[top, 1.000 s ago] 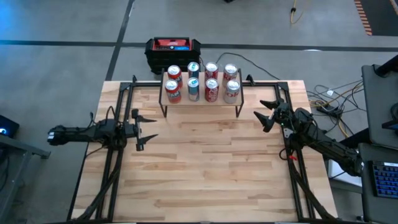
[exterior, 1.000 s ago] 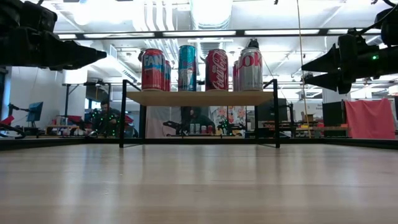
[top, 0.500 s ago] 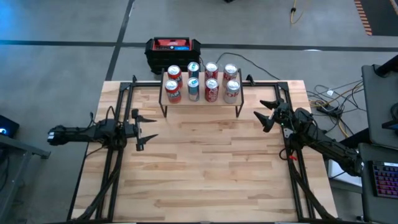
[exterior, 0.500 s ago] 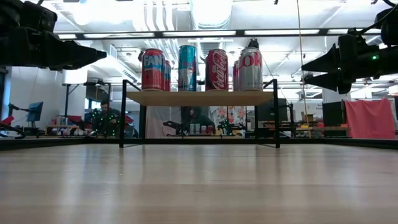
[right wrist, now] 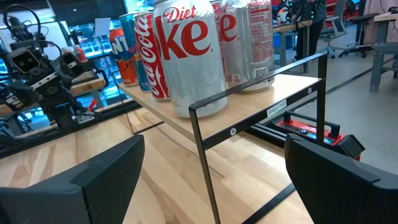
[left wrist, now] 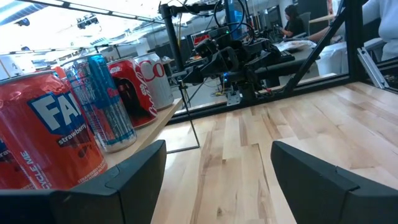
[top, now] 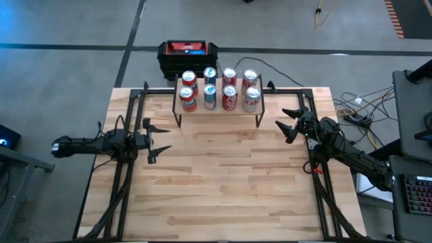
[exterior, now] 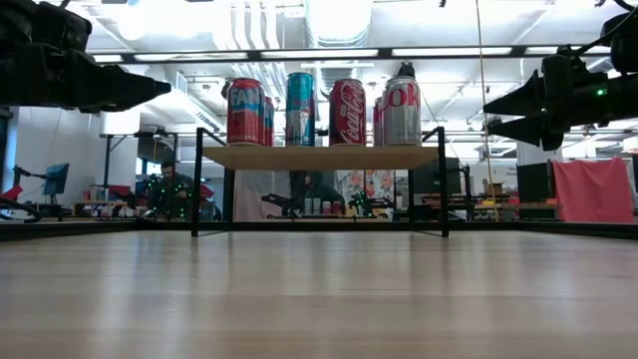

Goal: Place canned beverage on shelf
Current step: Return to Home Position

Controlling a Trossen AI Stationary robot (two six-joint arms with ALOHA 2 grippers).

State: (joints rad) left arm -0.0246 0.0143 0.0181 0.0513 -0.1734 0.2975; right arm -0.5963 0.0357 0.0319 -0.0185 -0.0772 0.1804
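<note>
Left fingers (left wrist: 124, 186) are gaping above the desk (left wrist: 298, 130); cans (left wrist: 43, 137) are standing on the shelf (left wrist: 155, 121) at ten o'clock

Off the bench
A black-and-red box (top: 187, 52) sits on the grey floor (top: 67, 74) at upper centre, above the wooden bench (top: 223, 196); loose cables (top: 361, 102) trail at right.

We are seeing the shelf (exterior: 319, 158) showing a light wooden top on black legs. On it we are noticing a red can (left wrist: 43, 137) lettered white and blue, a blue-and-silver striped can (left wrist: 102, 102), a red cola can (exterior: 347, 112) with white script, and a silver can (right wrist: 189, 56) lettered red. The table (top: 223, 182) is showing pale wood planks.
</note>
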